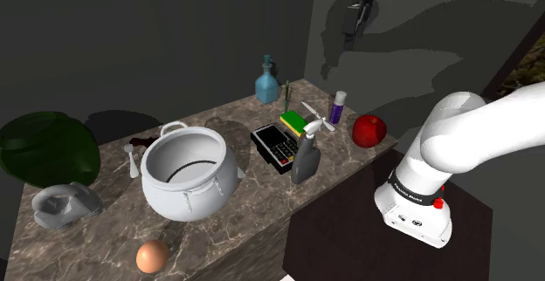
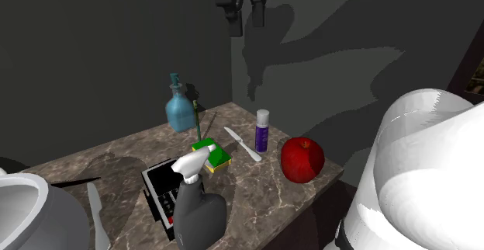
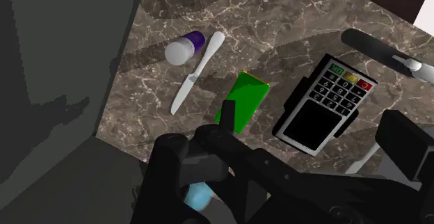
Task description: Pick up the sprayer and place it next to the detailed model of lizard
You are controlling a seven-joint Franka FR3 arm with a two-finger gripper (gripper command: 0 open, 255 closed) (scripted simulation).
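Observation:
The sprayer (image 1: 306, 154) is a grey bottle with a white trigger head, upright near the counter's front edge beside a black keypad device (image 1: 274, 146). It stands close to the camera in the second exterior view (image 2: 198, 210), and its body shows beyond the keypad in the wrist view (image 3: 375, 45). A thin dark green figure (image 1: 286, 92), possibly the lizard, rises between a blue bottle (image 1: 266, 80) and a green and yellow block (image 1: 294, 123). My gripper (image 1: 360, 13) hangs high above the counter's back corner, open and holding nothing, fingers apart (image 2: 247, 15).
On the marble counter (image 1: 253, 209) stand a large white pot (image 1: 185, 173), an egg (image 1: 152, 256), a red apple (image 1: 369, 130), a purple bottle with a white cap (image 1: 337, 111) and a white knife (image 1: 315, 113). A dark wall stands behind.

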